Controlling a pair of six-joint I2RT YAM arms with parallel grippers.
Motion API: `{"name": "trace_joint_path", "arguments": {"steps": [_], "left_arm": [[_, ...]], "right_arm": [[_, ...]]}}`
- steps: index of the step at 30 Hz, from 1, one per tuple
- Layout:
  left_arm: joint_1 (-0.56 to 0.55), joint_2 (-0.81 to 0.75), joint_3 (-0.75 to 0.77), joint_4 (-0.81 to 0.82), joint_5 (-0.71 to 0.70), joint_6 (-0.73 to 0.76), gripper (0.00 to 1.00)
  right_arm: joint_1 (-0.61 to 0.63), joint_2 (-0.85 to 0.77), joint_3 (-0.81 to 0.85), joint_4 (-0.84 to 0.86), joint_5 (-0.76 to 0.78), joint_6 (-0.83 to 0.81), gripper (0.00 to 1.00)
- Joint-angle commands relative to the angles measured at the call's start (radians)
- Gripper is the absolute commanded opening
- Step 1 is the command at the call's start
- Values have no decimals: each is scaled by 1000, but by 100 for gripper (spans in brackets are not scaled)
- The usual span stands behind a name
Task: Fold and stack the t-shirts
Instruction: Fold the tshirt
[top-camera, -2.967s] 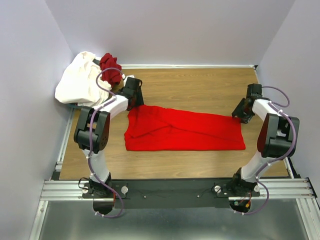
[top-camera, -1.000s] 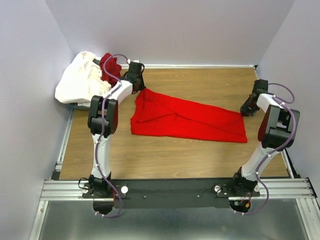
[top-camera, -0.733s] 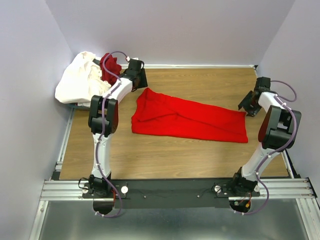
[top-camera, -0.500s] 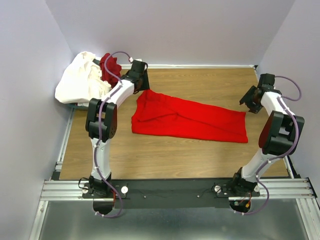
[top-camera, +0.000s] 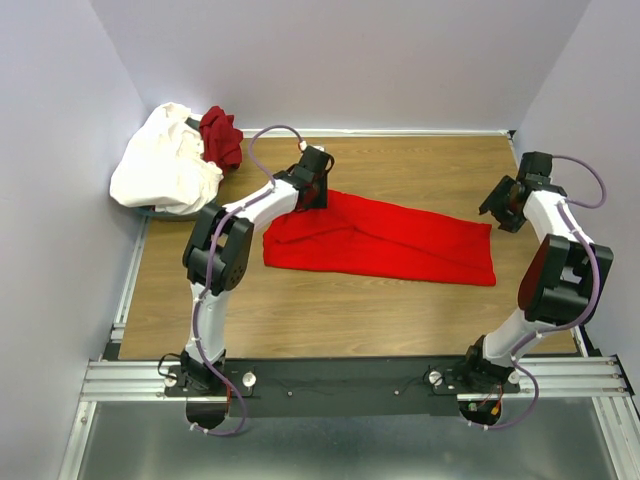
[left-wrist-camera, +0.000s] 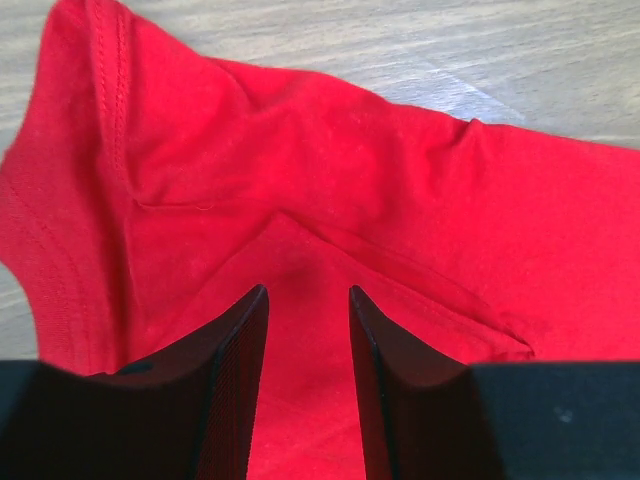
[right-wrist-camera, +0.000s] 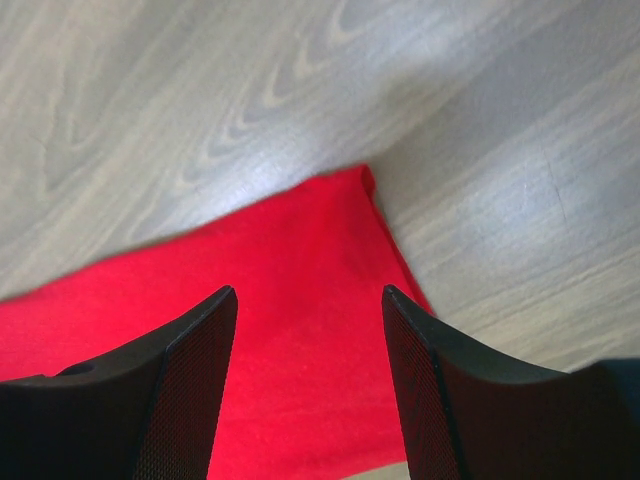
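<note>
The bright red t-shirt (top-camera: 400, 240) lies folded into a long band across the wooden table, slanting from back left to near right. My left gripper (top-camera: 318, 190) hovers over its back-left part, open and empty; the left wrist view shows the fingers (left-wrist-camera: 308, 300) a little apart above creased red cloth (left-wrist-camera: 400, 200). My right gripper (top-camera: 505, 205) is open at the shirt's right end; the right wrist view shows it (right-wrist-camera: 308, 295) spread wide over the shirt's corner (right-wrist-camera: 300, 240). The white t-shirt (top-camera: 165, 165) and the maroon t-shirt (top-camera: 222, 135) lie crumpled in the back-left corner.
The wooden table (top-camera: 400, 165) is walled at the back and on both sides. The white and maroon heap hangs over the table's back-left edge. A metal rail (top-camera: 350, 380) with both arm bases runs along the near edge.
My left gripper pulled the shirt's left end toward the back, let go, then moved right and nearer over the shirt. My right gripper drew back to the shirt's far right corner.
</note>
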Motion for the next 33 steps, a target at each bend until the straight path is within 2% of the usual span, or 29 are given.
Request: {"name": "trace_joint_path", "arguments": {"steps": [1,8,17,33], "left_arm": [[-2,12,-7,30,-3,-27,45],[-2,54,14,44,-45,-27,41],[-2,114,70,26,-101,-13,41],[4,153,136,1,-103,-35,42]], "right_arm": [[-7,-47,-26,-29,-14,-21,67],[-7,-78,-43,-30,-52,-22,67],[-8,-104,-55,-33,-74,-33,68],[-7,-90,-52,-36,-86,-38,68]]}}
